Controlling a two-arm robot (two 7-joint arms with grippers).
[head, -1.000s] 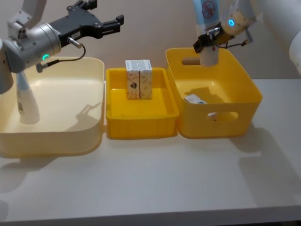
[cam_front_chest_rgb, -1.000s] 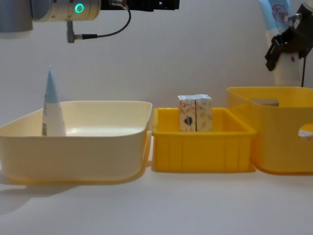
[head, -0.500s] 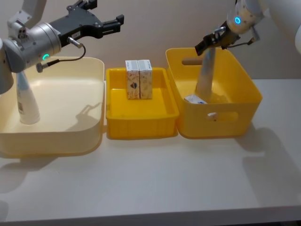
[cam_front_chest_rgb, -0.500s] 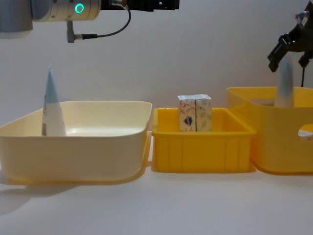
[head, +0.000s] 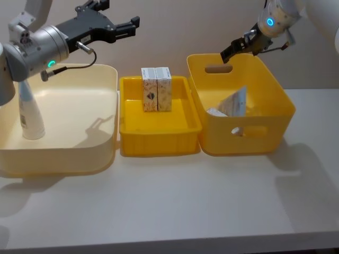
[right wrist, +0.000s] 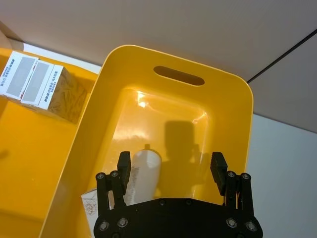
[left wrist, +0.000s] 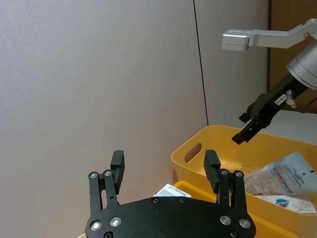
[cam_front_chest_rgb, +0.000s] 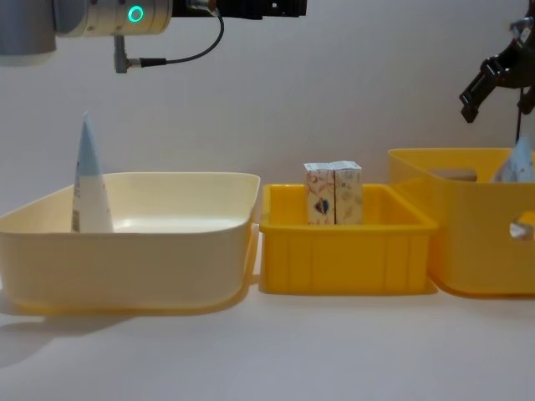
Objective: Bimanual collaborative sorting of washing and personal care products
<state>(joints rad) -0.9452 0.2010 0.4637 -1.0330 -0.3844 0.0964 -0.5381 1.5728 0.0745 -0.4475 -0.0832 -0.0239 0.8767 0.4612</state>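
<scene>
1. We've got the right gripper (head: 239,46) hanging above the back rim of the deep yellow plastic tub with handle slots (head: 275,87), at about 1 o'clock on the table, fingers spread apart and empty.
2. Under it, a pale blue-white squeeze tube (head: 234,101) lies tilted inside that tub, leaning on a small white carton (head: 218,112) on the tub floor. In the right wrist view the tube's white cap end (right wrist: 141,173) sits between the open fingers but well below them.
3. The left gripper (head: 123,28) is parked up high at 11 o'clock over the big cream plastic tub (head: 100,143), jaws apart, nothing in them.
4. A second pale squeeze tube (head: 29,114) stands cap-down at the cream tub's left end, around 9 o'clock.
5. Two small cream-orange patterned cartons (head: 157,89) stand upright, touching side by side, in the shallow yellow tray (head: 159,140) at 12 o'clock.
6. Handling guess: the tubes look light, soft and a bit slick, so we'd pinch near the stiff cap end, not the flat tip. The cartons look light and crushable; take them across the flat faces, gently.
7. Writing: there's a round blue logo on the small white carton and a red strip on the tilted tube in the left wrist view, but we can't read any of it.
</scene>
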